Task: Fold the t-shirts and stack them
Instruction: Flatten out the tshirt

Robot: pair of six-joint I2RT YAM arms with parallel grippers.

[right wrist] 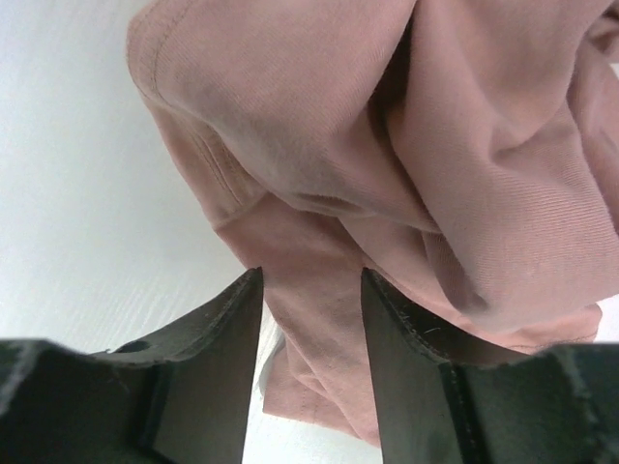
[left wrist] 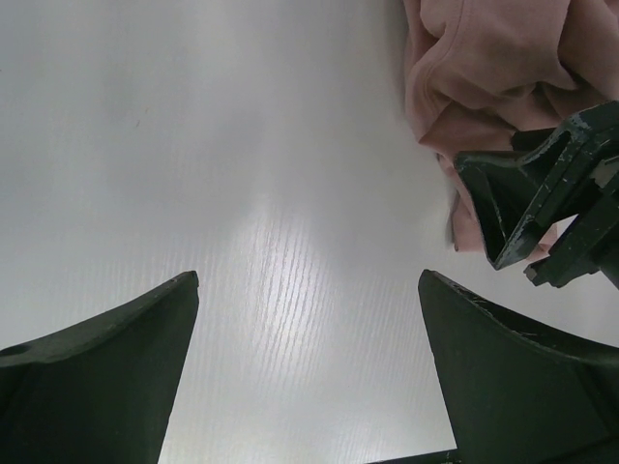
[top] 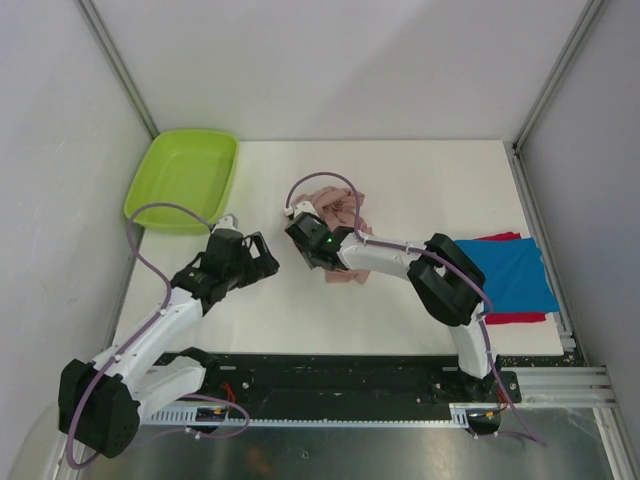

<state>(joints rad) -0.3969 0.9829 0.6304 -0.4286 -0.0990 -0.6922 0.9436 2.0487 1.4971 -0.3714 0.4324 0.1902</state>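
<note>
- Pink t-shirt (top: 340, 210): crumpled heap on the bench (top: 430, 170), right of the lime-green tub (top: 232, 170) and a little nearer the arm bases; not yet spread or folded.
- Blue t-shirt (top: 510, 270) on top of a red t-shirt (top: 515, 318), lying flat far right of the tub, at the bench edge.
- Right gripper (right wrist: 311, 280): down on the heap's tub-side edge, jaws part open, a fold of pink cloth in the gap; no firm pinch to be seen.
- Left gripper (left wrist: 309, 275): between tub and heap, jaws at full spread over bare bench, holding nothing.
- Step in hand, by judgement: taking hold of the pink shirt to lift and spread it.
- Best done by pinching one layer at a hem or sleeve, not a bunched wad; lifting slowly so the heap unrolls; bringing the left jaws to a second corner.
- Chest print hidden in folds; collar and sleeves hard to tell apart.
- Red shirt mostly covered; its folds unreadable.
</note>
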